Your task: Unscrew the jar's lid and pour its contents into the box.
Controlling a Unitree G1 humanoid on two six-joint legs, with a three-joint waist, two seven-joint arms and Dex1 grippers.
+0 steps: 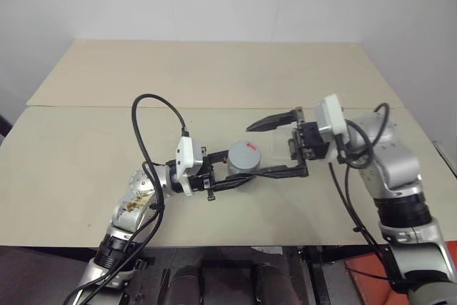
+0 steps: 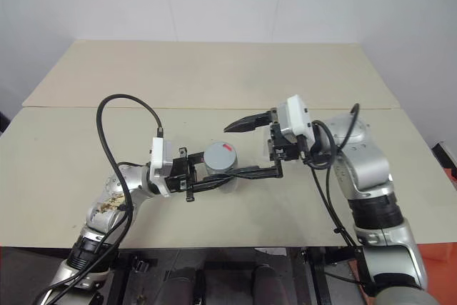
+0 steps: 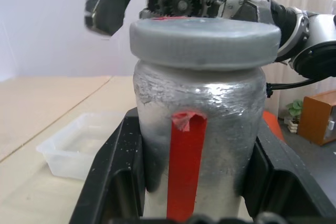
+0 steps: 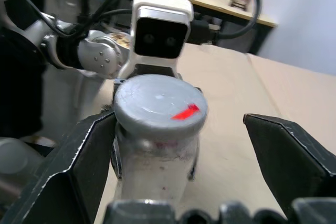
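Note:
The silvery jar [image 1: 241, 167], with a red strip down its side [image 3: 185, 171], stands upright above the table, and my left gripper [image 1: 240, 173] is shut on its body. The grey lid [image 4: 159, 108] with a small red mark sits on top of the jar. My right gripper [image 1: 252, 151] is open around the lid; one finger [image 4: 79, 166] is close beside the lid's rim and the other finger [image 4: 291, 153] stands well apart. The clear box [image 3: 79, 145] lies on the table to the right of the jar. The contents are hidden inside the jar.
The beige table [image 1: 86, 176] has a seam across it, with a second tabletop [image 1: 214, 69] behind. Black cables [image 1: 146, 126] loop over my left arm. The table's front edge runs close under both arms.

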